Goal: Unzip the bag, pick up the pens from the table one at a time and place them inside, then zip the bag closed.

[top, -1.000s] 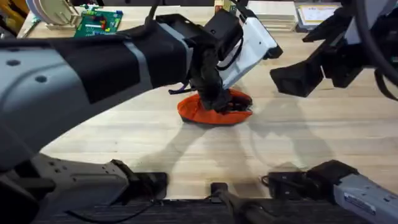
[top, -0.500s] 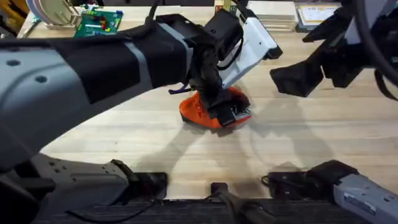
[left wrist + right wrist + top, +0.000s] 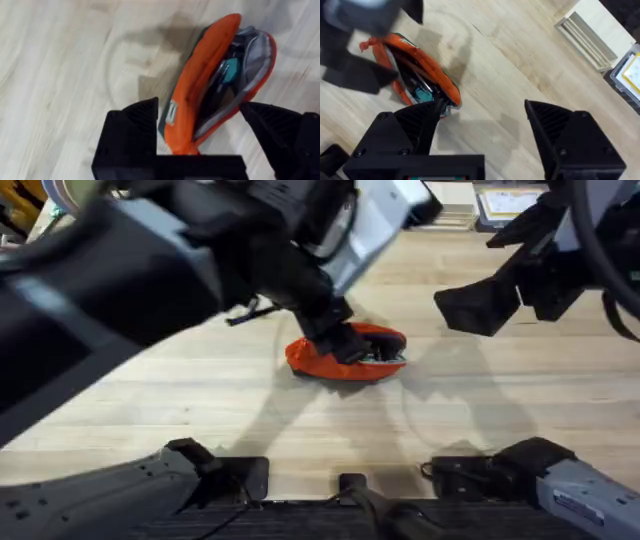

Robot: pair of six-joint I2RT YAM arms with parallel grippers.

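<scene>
The orange bag (image 3: 345, 358) lies on the table (image 3: 200, 415) near the middle, its zipper open. In the left wrist view the bag (image 3: 192, 95) gapes, and dark and teal pens (image 3: 227, 70) lie inside it. My left gripper (image 3: 200, 112) is open and straddles the bag's near end; from overhead the left gripper (image 3: 340, 335) hangs just above the pouch. My right gripper (image 3: 490, 305) is raised to the right of the bag, open and empty. In the right wrist view, the right gripper (image 3: 482, 112) is beside the open bag (image 3: 417, 65).
The left arm (image 3: 130, 270) crosses the upper left of the overhead view, large and blurred. A white box (image 3: 510, 200) sits at the table's far right edge, next to a slatted white stand (image 3: 585, 32). Bare planks lie in front of the bag.
The left arm has swung up and leftward, closer to the camera. The bag, bunched and tipped up half a second ago, lies flat again with its mouth open.
</scene>
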